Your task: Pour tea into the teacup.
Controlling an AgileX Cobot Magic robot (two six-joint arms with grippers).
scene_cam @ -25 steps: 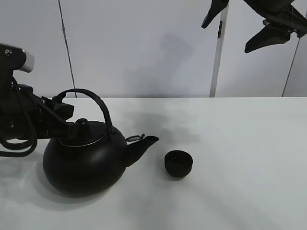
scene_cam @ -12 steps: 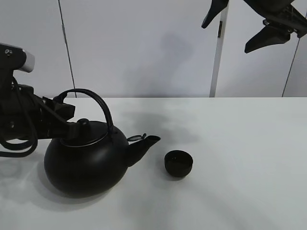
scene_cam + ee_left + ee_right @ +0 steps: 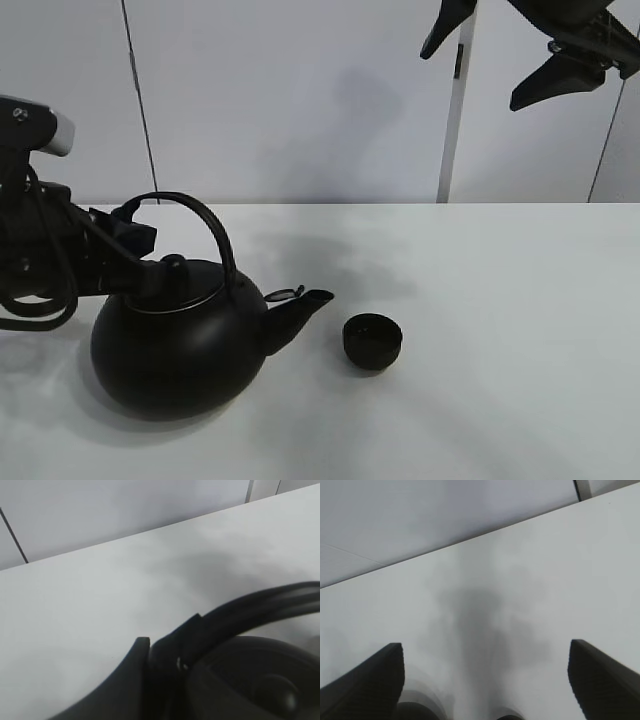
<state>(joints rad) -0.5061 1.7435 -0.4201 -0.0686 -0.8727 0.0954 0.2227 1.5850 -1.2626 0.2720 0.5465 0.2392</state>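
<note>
The big black kettle is at the left of the white table, its spout pointing right toward the teacup. The teacup is small, black and upright, a short gap right of the spout tip. My left gripper is shut on the left end of the kettle's arched handle. In the left wrist view a finger presses against the handle above the lid. I cannot tell whether the kettle rests on the table. My right gripper hangs open and empty high at the back right; its fingers show wide apart.
A pale panelled wall stands behind the table's far edge. Bare white table surface stretches right of the teacup and shows below the right gripper.
The kettle has shifted slightly toward the front with my left gripper, and its spout tip has dipped a little. The teacup and the right arm have not moved.
</note>
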